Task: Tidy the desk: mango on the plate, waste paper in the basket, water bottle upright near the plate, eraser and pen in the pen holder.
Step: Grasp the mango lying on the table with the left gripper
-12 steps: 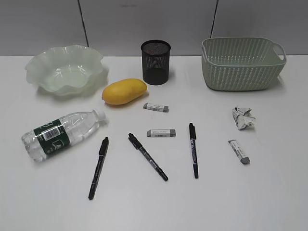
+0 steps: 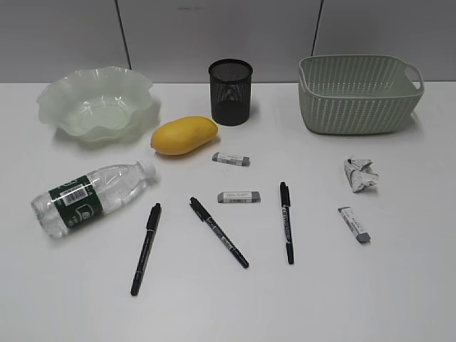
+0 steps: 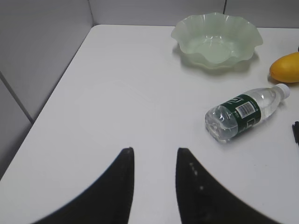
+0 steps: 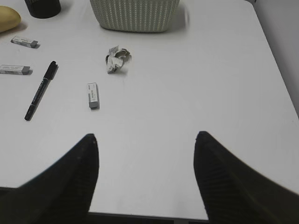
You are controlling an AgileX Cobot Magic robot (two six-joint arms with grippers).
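- Mango (image 2: 184,135): lies on its side on the table, just in front of and to the right of the plate (image 2: 96,103), not yet in it. We judge nothing has been tidied.
- Plate: stands empty at the back left, ready to take the fruit.
- Bottle (image 2: 92,197): lies flat in front of the plate, cap pointing towards the mango; we would need it stood up close by.
- Paper (image 2: 360,174): a crumpled ball on the table in front of the basket (image 2: 360,94), which shows nothing inside from this angle.
- Holder (image 2: 231,91): black mesh cup at the back centre, just behind the mango; we cannot see anything in it.
- Erasers: three grey ones lie loose, one near the mango (image 2: 231,159), one at centre (image 2: 239,197), one to the right (image 2: 354,224).
- Pens: three black ones lie flat in a row at the front, left (image 2: 146,248), middle (image 2: 219,232), right (image 2: 286,221).
- Left gripper (image 3: 154,156): jaws narrowly parted and empty, above bare table at the left edge, well apart from the bottle.
- Right gripper (image 4: 145,142): jaws wide and empty, over bare table near the right edge; the right eraser and the paper lie ahead of it, which we judge its natural first picks.
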